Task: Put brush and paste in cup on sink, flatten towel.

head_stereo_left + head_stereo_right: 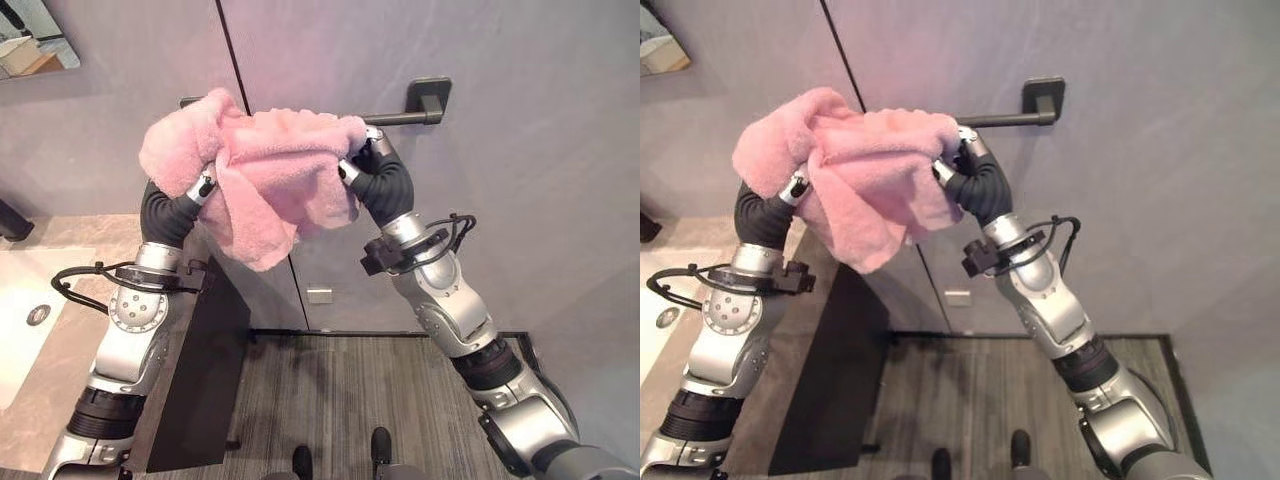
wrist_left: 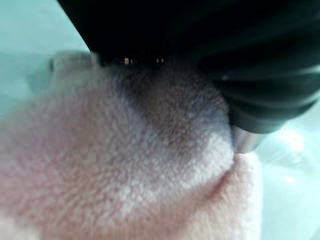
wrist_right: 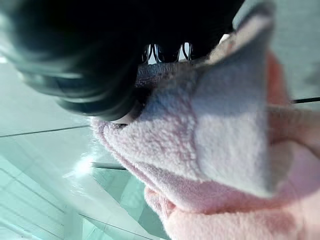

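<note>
At the far left of the head views a pale sink basin (image 1: pixel 18 310) with a round drain (image 1: pixel 38 315) is sunk into a beige counter (image 1: pixel 75 350), both cut off by the frame edge, and a dark panel (image 1: pixel 205 370) drops from the counter's end to the grey striped floor (image 1: pixel 350 390). Above the counter, in the top corner, a sliver of mirror (image 1: pixel 35 40) is cropped so that little can be made out in it. Moving right, the left hand (image 1: pixel 203 187) reaches up into a bunched pink towel (image 1: pixel 270 175); only the silver thumb shows past the dark ribbed cover, the other fingers are buried in the cloth, and I cannot tell whether they are curled round it or straight. Its own wrist camera gives only fuzzy pile pressed close against the cover. The towel hangs in a crumpled heap over a dark wall bar (image 1: pixel 400 117), covering most of the bar, so that just the right-hand length and its square mount (image 1: pixel 430 98) show, with a short dark stub of the left end peeking out by the lump of cloth. A thin dark seam (image 1: pixel 232 50) runs down the grey wall (image 1: pixel 540 180) behind the towel. On the towel's right side the right hand (image 1: pixel 352 167) is pushed into the folds at the bar; its silver fingers show at the towel's edge, closed and pinching the cloth.
</note>
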Robot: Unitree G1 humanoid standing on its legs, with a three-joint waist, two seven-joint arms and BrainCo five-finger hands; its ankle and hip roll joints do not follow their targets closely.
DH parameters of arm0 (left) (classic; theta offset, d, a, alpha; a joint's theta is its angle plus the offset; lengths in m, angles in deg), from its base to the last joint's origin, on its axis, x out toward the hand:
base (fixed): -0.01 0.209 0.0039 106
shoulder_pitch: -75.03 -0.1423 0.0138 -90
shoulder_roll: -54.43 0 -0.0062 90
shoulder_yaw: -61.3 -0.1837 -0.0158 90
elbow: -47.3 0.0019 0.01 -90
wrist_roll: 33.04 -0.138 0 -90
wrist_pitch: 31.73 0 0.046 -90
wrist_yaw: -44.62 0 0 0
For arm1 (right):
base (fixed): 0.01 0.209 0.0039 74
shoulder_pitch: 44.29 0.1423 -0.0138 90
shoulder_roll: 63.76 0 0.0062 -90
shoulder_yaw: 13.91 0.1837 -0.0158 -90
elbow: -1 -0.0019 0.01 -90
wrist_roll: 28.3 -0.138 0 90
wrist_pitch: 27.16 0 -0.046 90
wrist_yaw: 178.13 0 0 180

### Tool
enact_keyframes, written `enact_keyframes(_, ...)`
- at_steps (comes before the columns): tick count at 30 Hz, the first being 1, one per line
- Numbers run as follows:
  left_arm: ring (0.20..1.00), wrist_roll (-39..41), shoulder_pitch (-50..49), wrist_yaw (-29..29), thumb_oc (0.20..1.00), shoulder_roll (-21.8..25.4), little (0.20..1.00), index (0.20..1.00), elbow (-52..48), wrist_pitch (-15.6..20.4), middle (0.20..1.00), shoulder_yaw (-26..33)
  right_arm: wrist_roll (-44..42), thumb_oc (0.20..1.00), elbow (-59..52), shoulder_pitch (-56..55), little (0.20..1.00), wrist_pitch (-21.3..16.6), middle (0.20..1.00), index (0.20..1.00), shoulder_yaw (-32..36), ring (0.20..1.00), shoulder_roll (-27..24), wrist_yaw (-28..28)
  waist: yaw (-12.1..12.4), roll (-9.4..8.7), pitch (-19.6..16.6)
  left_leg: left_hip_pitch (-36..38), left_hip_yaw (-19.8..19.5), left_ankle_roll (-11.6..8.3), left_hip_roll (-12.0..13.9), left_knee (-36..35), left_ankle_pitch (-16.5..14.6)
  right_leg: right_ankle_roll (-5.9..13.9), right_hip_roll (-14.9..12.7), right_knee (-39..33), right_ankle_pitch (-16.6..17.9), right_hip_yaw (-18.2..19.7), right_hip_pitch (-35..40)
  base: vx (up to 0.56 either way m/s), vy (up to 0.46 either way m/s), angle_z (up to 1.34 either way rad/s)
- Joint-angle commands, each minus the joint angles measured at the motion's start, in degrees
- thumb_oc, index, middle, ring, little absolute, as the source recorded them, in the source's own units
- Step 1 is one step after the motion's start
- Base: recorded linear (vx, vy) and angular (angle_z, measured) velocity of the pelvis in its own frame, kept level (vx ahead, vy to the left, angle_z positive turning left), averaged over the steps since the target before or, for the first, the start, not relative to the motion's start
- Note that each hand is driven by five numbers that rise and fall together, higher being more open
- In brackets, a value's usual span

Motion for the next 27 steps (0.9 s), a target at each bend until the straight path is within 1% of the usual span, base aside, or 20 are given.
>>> enact_keyframes(1,0.2,-0.44,0.83,1.46,0.2,4.35,0.2,0.2,5.32,1.48,0.2,2.59,-1.01,0.2,-0.01,-0.2,0.2,-4.64,0.2,0.2,4.96,0.2,0.25,1.38,-0.08,-2.47,-4.93,-0.78,-0.39,-1.56,-0.33,0.12,-0.27,4.22,-2.35,0.27,-5.96,1.92,4.39,-0.01,-0.007,-0.05)
enact_keyframes(4,0.2,-0.38,-1.12,-0.35,0.2,3.76,0.2,0.2,7.68,-0.75,0.2,-1.05,-2.85,0.2,2.97,-3.89,0.2,-2.83,0.2,0.2,3.21,0.2,-0.34,0.4,-0.54,-2.29,-4.73,-0.58,-0.06,-1.58,-0.06,0.12,-0.15,4.16,-2.26,0.33,-5.98,1.88,4.53,0.0,-0.002,-0.01)
enact_keyframes(5,0.2,-0.11,-2.04,-0.63,0.2,2.78,0.2,0.2,11.14,-2.34,0.2,-3.11,-3.45,0.2,5.19,-4.97,0.2,-1.74,0.2,0.2,2.12,0.2,-0.16,0.22,-0.74,-2.27,-4.61,-0.59,0.01,-1.56,0.0,0.12,-0.01,4.13,-2.24,0.36,-5.91,1.89,4.52,0.0,0.0,0.0)
enact_keyframes(6,0.2,0.21,-2.45,-1.68,0.2,2.08,0.2,0.2,15.86,-3.15,0.2,-4.67,-3.88,0.2,7.21,-5.58,0.2,-1.02,0.2,0.2,1.33,0.2,-0.34,-0.16,-0.91,-2.17,-4.68,-0.54,0.16,-1.57,0.04,0.12,0.04,4.15,-2.18,0.33,-5.89,1.97,4.56,0.0,0.0,0.0)
enact_keyframes(9,0.2,-2.99,-3.11,-1.49,0.2,0.91,0.2,0.2,25.31,-5.79,0.2,-7.2,-4.72,0.2,14.13,-6.66,0.2,1.04,0.2,0.2,-0.5,0.2,-0.17,0.03,-1.1,-1.99,-4.67,-0.47,0.5,-1.58,0.18,0.12,0.2,4.14,-2.2,0.24,-5.81,2.0,4.6,-0.01,-0.004,-0.04)
enact_keyframes(10,0.222,-5.0,-3.88,-0.89,0.222,0.87,0.222,0.222,28.67,-6.9,0.222,-7.42,-3.85,0.2,16.47,-6.44,0.2,2.09,0.2,0.2,-1.32,0.2,-0.31,0.27,-1.04,-1.88,-4.66,-0.34,0.65,-1.53,0.23,0.12,0.19,4.18,-2.16,0.25,-5.77,2.07,4.57,-0.01,-0.001,-0.08)
enact_keyframes(11,0.222,-6.14,-4.36,-0.13,0.222,0.36,0.222,0.222,30.79,-7.59,0.222,-7.47,-3.81,0.2,17.2,-6.45,0.2,2.36,0.2,0.2,-1.54,0.2,-0.1,0.31,-1.01,-1.81,-4.67,-0.27,0.77,-1.51,0.29,0.12,0.22,4.19,-2.18,0.22,-5.78,2.03,4.59,0.0,0.001,-0.08)
enact_keyframes(12,0.413,-7.05,-4.82,0.83,0.413,-0.58,0.413,0.413,32.85,-8.16,0.413,-7.03,-3.63,0.2,17.72,-6.49,0.2,2.51,0.2,0.2,-1.8,0.2,0.23,0.5,-0.97,-1.74,-4.74,-0.19,0.86,-1.49,0.3,0.12,0.17,4.2,-2.21,0.18,-5.74,2.13,4.63,0.01,0.001,-0.1)
enact_keyframes(13,0.442,-7.34,-5.09,1.13,0.442,-0.93,0.442,0.442,32.65,-8.11,0.442,-6.77,-3.58,0.2,17.75,-6.39,0.2,2.5,0.2,0.2,-1.77,0.2,0.28,0.6,-0.93,-1.71,-4.83,-0.16,0.93,-1.48,0.3,0.12,0.11,4.21,-2.19,0.13,-5.75,2.19,4.6,0.01,0.002,-0.14)
enact_keyframes(14,0.442,-7.68,-5.65,1.56,0.442,-1.15,0.442,0.442,32.67,-8.09,0.442,-6.33,-3.55,0.2,17.68,-6.27,0.2,2.57,0.2,0.2,-1.82,0.2,0.49,0.57,-0.86,-1.69,-4.89,-0.1,1.04,-1.45,0.28,0.12,0.05,4.24,-2.19,0.06,-5.73,2.21,4.58,0.01,0.003,-0.11)
enact_keyframes(15,0.57,-7.04,-6.17,1.7,0.57,-1.41,0.57,0.57,32.27,-7.98,0.57,-5.79,-3.59,0.2,17.43,-6.18,0.2,2.61,0.2,0.2,-1.78,0.2,0.54,0.64,-0.78,-1.71,-4.93,-0.02,1.11,-1.43,0.28,0.12,0.0,4.26,-2.22,0.01,-5.69,2.25,4.6,0.01,0.006,-0.08)
enact_keyframes(16,0.956,-6.6,-6.78,1.81,0.956,-1.6,0.956,0.956,31.63,-7.91,0.956,-5.27,-3.71,0.2,16.85,-6.24,0.2,2.45,0.2,0.2,-1.59,0.2,0.56,0.7,-0.73,-1.74,-4.95,0.05,1.17,-1.43,0.33,0.12,-0.05,4.28,-2.24,-0.02,-5.65,2.24,4.6,0.01,0.002,-0.03)
enact_keyframes(17,1.0,-6.17,-7.48,1.66,1.0,-1.63,1.0,1.0,31.0,-7.79,1.0,-4.77,-3.57,0.2,16.5,-6.33,0.2,2.48,0.2,0.2,-1.47,0.2,0.45,0.7,-0.64,-1.79,-5.07,0.13,1.23,-1.43,0.36,0.12,-0.1,4.29,-2.24,-0.05,-5.66,2.22,4.66,0.01,0.001,-0.03)
enact_keyframes(27,1.0,-5.51,-10.77,2.07,1.0,-1.19,1.0,1.0,27.94,-7.03,1.0,-0.9,-3.66,0.2,15.97,-7.25,0.2,2.21,0.2,0.2,-0.05,0.2,0.07,0.43,-0.1,-2.22,-5.47,1.17,1.24,-1.27,0.27,0.12,-0.69,4.3,-2.36,-0.05,-6.32,2.02,5.79,0.0,0.0,0.0)
